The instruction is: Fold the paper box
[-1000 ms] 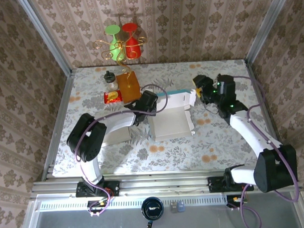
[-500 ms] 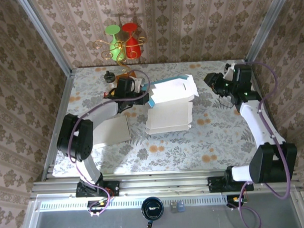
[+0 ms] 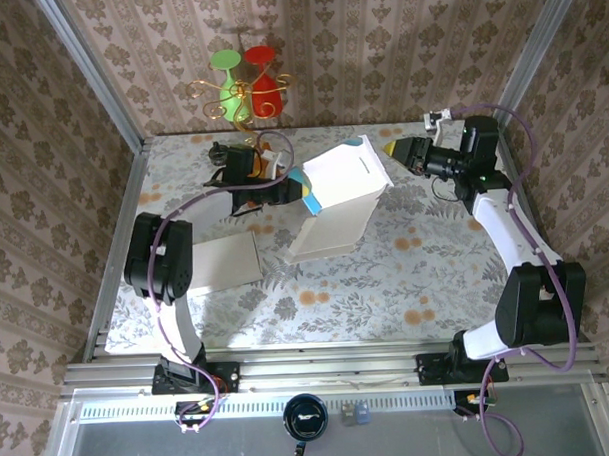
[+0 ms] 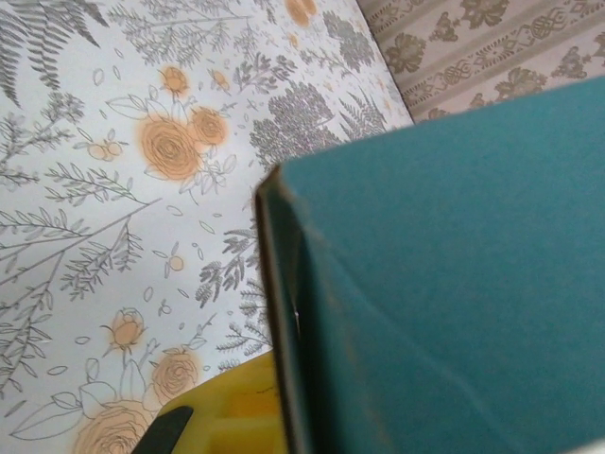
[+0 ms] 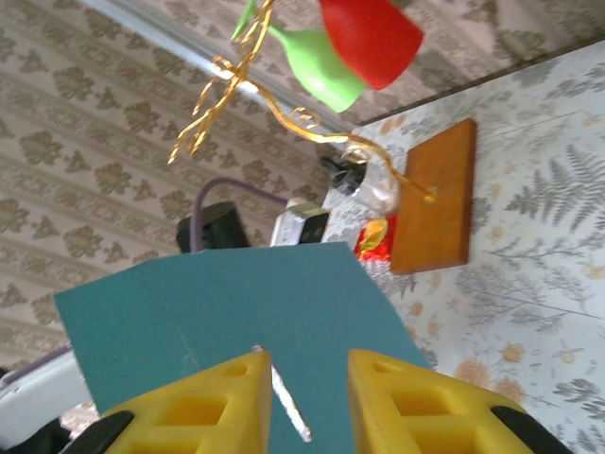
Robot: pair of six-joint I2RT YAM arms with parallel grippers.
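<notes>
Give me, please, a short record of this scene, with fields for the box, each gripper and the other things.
paper box: white, near the middle of the table
lid: raised and tilted, white inside, teal outside
left gripper: shut on the lid's left edge
right gripper: fingers apart, at the lid's right corner; contact cannot be told
white sheet: flat, left of the box
wooden board: by the far wall
</notes>
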